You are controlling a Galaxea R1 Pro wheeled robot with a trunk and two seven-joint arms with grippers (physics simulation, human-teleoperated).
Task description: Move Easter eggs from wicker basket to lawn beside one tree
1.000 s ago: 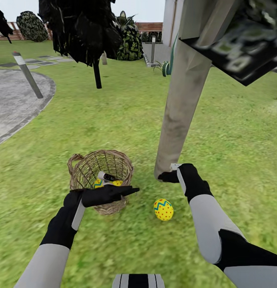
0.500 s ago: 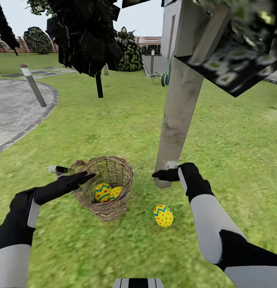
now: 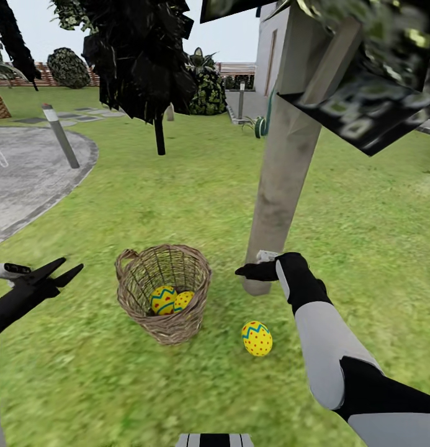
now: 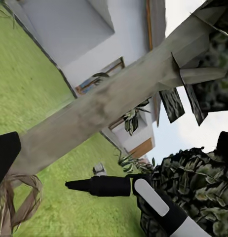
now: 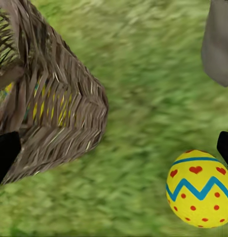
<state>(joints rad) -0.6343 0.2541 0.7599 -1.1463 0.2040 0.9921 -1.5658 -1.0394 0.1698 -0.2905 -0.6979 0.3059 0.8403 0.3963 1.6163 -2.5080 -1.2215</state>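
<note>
Wicker basket (image 3: 164, 292) with two Easter eggs (image 3: 170, 300) is seen lower centre; a third egg (image 3: 256, 338) lies right. Left end effector (image 3: 61, 270) is spread wide and empty at left edge. Right end effector (image 3: 247, 270), by the tree trunk (image 3: 280, 177): open.

Readable text: none in any of the views.
Easter eggs (image 3: 257, 338): blue zigzag bands and red dots or hearts only, no letters or numbers.
Wicker basket (image 3: 177, 320): plain weave, no label or tag.
Tree trunk (image 3: 280, 180): bare, no sign or marking.
White house (image 4: 79, 34): walls and door frames carry no lettering that can be made out.
Robot arms: black and white shells, no brand mark that can be read.
</note>
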